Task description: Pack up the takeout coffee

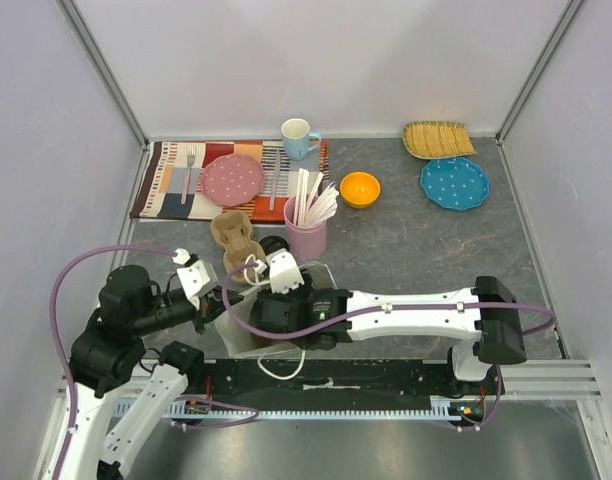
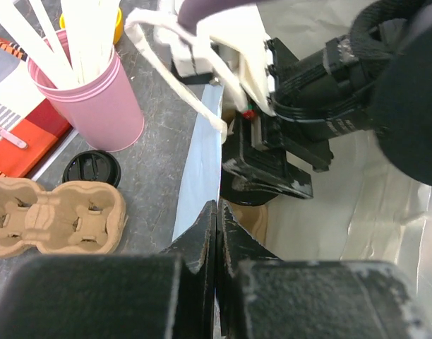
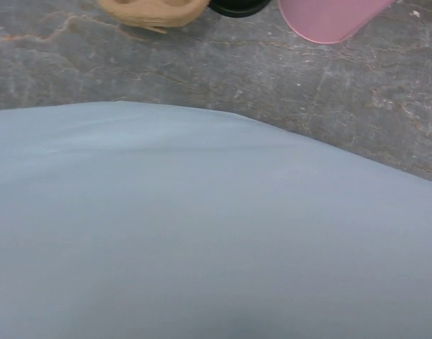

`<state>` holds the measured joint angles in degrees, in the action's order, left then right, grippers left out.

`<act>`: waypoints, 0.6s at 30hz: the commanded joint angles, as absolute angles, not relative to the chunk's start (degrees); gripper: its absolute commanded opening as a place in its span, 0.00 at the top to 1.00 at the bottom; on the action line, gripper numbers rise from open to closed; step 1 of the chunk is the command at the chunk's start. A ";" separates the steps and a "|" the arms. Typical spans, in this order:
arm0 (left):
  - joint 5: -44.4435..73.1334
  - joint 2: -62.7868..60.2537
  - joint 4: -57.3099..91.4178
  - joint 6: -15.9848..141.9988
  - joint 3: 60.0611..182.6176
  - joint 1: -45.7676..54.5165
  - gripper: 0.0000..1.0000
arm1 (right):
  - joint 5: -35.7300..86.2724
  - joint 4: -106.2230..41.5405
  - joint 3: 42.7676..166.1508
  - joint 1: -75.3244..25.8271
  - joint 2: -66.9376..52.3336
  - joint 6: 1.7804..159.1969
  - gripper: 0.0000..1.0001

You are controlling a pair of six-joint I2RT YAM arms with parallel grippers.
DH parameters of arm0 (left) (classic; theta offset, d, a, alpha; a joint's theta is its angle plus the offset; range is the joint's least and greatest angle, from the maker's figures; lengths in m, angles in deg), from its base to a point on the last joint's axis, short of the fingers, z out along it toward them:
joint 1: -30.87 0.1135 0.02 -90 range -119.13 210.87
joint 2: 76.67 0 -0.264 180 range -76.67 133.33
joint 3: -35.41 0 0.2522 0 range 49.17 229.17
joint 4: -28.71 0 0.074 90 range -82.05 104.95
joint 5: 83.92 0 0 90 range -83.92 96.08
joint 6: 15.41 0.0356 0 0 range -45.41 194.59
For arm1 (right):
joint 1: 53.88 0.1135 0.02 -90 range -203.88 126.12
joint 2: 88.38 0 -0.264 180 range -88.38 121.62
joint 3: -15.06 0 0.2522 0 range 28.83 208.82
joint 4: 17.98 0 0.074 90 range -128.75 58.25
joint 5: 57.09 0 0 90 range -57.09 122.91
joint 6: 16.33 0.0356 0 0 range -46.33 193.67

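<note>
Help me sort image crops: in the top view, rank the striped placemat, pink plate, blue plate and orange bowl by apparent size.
1. striped placemat
2. blue plate and pink plate: about alike, so not ranked
3. orange bowl

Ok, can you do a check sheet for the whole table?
Surface: grey table, no spills seen.
Job's things: takeout coffee is in the bag; black lid sits on the table beside the cup carrier; white bag open.
Clutter: pink cup, mug, orange bowl, placemat.
Grippers: left gripper pinches the bag's edge; right gripper is inside the bag, jaws unclear.
Cables: purple cable loops over the table's left side.
Surroundings: plain walls, nothing else seen.
</note>
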<state>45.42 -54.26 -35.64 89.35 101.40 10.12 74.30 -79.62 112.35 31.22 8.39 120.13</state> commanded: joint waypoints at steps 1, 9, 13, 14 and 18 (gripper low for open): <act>44.76 -53.12 -32.33 86.63 103.22 10.13 0.98 | 70.72 -82.98 110.31 27.69 7.42 123.07 0.32; 45.28 -52.50 -31.02 84.26 102.96 10.13 0.98 | 64.47 -82.81 110.30 24.09 11.11 121.14 0.37; 45.63 -52.33 -30.93 84.17 102.70 10.13 0.98 | 62.37 -74.79 105.68 22.51 8.93 120.79 0.45; 45.72 -52.33 -30.93 84.17 102.61 10.13 0.98 | 61.83 -73.33 104.68 22.15 8.39 120.87 0.53; 45.63 -52.06 -30.84 84.17 102.61 10.13 0.98 | 60.51 -70.42 102.39 21.18 6.89 121.05 0.73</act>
<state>43.45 -51.92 -35.03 86.47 101.38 10.12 65.16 -73.28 106.06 22.94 7.34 119.23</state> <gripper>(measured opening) 0.026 0.381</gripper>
